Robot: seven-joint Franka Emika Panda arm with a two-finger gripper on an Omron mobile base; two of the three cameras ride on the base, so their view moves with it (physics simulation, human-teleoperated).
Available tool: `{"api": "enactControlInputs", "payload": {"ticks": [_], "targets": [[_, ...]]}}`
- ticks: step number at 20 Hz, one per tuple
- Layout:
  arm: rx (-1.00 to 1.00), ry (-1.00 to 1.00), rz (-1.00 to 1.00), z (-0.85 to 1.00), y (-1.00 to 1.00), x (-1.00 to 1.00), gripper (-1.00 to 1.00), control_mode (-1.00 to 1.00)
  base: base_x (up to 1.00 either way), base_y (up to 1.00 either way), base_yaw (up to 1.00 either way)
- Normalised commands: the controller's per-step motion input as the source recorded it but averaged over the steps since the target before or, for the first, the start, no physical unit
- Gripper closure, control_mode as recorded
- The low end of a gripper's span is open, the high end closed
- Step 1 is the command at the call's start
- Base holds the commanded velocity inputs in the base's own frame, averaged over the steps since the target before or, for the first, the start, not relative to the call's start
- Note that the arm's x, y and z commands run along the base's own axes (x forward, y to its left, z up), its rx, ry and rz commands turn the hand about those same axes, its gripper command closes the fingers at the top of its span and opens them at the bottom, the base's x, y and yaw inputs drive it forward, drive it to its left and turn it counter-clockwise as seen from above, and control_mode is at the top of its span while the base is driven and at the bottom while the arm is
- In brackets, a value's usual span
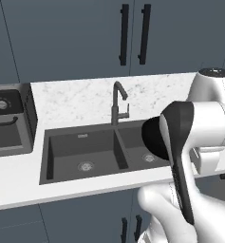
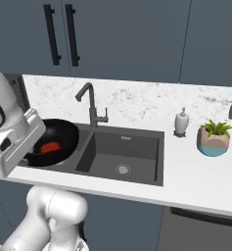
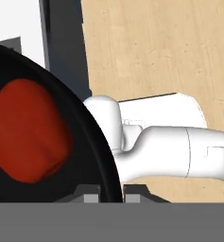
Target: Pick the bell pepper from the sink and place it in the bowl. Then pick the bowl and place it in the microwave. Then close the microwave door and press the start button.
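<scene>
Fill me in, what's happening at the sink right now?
The gripper is shut on the rim of the bowl and holds it up over the left side of the sink. The bell pepper already lies in the bowl. The bowl has yet to go into the microwave.

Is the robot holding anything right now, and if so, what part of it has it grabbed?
Yes. The gripper is pinching the black bowl by its rim, one finger inside and one outside. The red bell pepper lies inside the bowl.
</scene>
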Motion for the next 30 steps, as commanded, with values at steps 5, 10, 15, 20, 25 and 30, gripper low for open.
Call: {"api": "enactControlInputs", "payload": {"ticks": [5, 10, 15, 20, 25, 30], "targets": [[-0.05, 0.00, -0.03, 0.00, -0.06, 0.00, 1.00, 1.00, -0.06, -0.11, 0.00], [0.00, 0.00, 0.00, 0.00, 0.00, 0.00, 1.00, 1.00, -0.64, -0.44, 0.00], [0.00, 0.00, 0.00, 0.00, 0.00, 0.00, 1.00, 1.00, -0.98, -0.73, 0.00], [0.00, 0.00, 0.00, 0.00, 0.00, 0.00, 1.00, 1.00, -0.87, -0.71, -0.14], [0.00, 0.00, 0.00, 0.00, 0.00, 0.00, 1.00, 1.00, -0.20, -0.21, -0.84], [0.00, 0.00, 0.00, 0.00, 0.00, 0.00, 1.00, 1.00, 0.00, 0.00, -1.00]]}}
